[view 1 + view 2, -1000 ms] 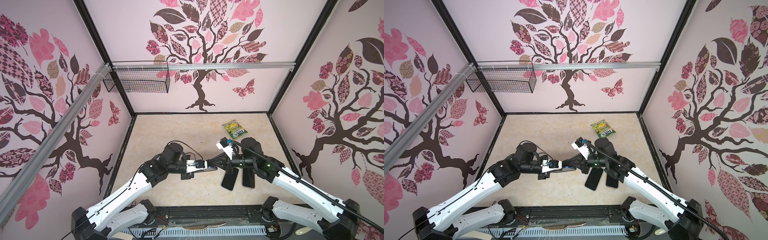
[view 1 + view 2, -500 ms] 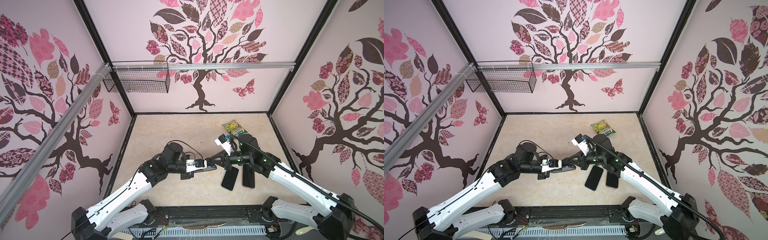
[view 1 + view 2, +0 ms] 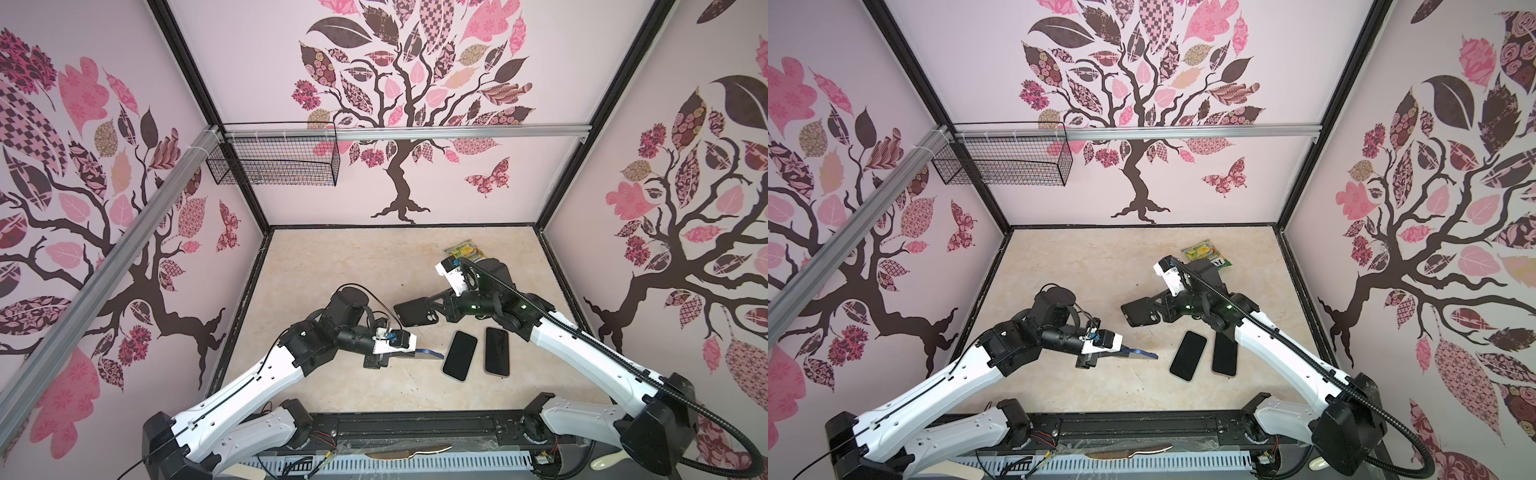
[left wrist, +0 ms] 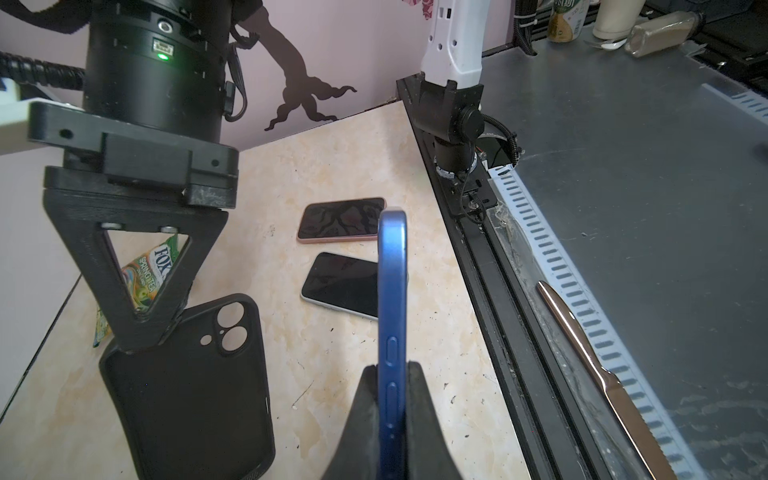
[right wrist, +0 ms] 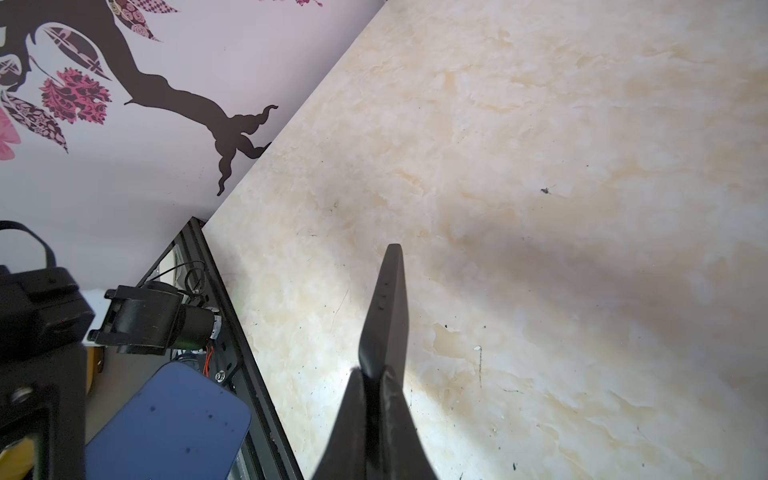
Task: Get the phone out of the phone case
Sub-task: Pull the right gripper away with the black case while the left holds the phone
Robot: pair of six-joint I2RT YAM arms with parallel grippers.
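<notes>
Clearly apart: blue phone (image 4: 391,291), black case (image 4: 187,395).

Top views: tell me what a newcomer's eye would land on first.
Both arms draw the eye mid-table: the left gripper is shut on a bare blue phone held off the table, and the right gripper pinches the empty black phone case, clear of the phone. Just right of the blue phone, a white-edged phone and a pink-edged phone lie side by side, screens dark.
</notes>
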